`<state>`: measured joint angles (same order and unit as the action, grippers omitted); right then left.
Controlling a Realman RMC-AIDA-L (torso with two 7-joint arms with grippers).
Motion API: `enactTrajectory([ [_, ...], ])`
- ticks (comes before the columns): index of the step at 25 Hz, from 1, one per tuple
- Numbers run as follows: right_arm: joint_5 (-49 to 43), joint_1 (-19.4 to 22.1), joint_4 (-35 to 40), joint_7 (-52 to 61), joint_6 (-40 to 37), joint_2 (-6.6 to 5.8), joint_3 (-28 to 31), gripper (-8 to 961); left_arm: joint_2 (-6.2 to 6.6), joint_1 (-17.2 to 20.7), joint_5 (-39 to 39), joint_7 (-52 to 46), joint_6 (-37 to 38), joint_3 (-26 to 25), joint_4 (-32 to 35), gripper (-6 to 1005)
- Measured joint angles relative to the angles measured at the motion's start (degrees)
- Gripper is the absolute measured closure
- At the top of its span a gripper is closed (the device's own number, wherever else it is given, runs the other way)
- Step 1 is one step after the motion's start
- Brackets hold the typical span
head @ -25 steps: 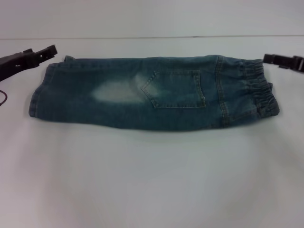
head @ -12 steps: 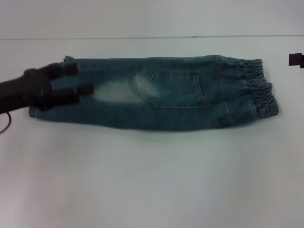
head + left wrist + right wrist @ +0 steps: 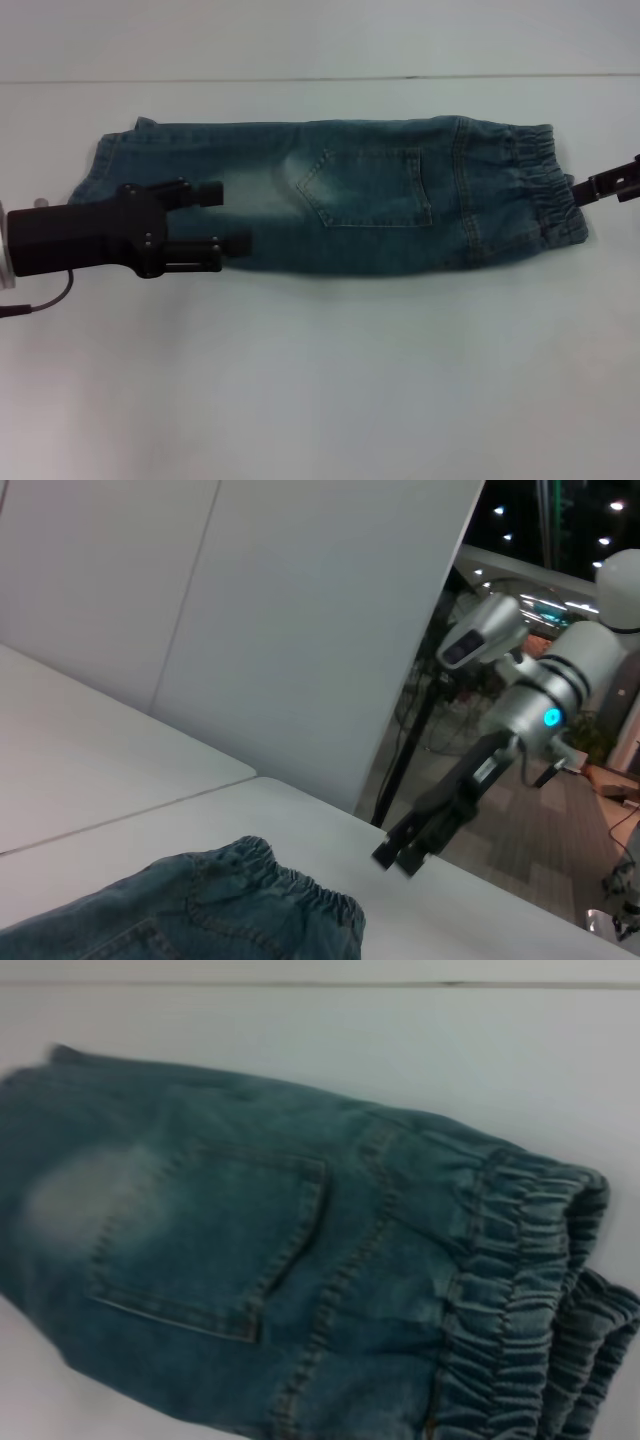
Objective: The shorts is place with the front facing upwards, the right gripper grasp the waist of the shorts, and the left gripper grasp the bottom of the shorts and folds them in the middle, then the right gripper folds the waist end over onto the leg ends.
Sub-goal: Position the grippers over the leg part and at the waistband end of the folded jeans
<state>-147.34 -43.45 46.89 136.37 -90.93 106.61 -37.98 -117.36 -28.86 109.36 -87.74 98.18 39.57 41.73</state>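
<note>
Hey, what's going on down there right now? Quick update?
Left hand open, over the leg end of the shorts. Right hand at the waist, grip unclear. Shorts folded lengthwise, flat on table. Nothing blocking.

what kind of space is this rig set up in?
Probably an indoor lab or demo hall, not a home. A plain white table holds only the denim shorts; white partition panels back it, and the left wrist view shows ceiling spotlights and open floor beyond.
</note>
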Motion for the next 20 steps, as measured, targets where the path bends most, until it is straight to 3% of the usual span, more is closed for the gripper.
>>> enactTrajectory([
  [4,-2.39,-0.14,-0.05,-0.11,6.09,3.10,-4.12,73,-0.43,-0.24,0.01,-0.22,-0.27,0.24,-0.08,67],
  [8,-4.16,-0.16,-0.12,-0.48,10.71,5.35,-6.49,75,-0.77,-0.23,0.04,-0.40,-0.43,0.12,-0.19,67],
  [12,-4.57,-0.18,-0.47,-1.20,13.40,6.40,-8.00,77,-1.12,-0.17,-0.21,-0.44,-0.43,-0.19,-0.17,66],
  [20,-4.09,-0.29,-3.78,-3.84,17.78,7.19,-8.31,81,-1.70,-0.21,-0.78,-0.57,-0.98,-0.31,-0.24,66],
])
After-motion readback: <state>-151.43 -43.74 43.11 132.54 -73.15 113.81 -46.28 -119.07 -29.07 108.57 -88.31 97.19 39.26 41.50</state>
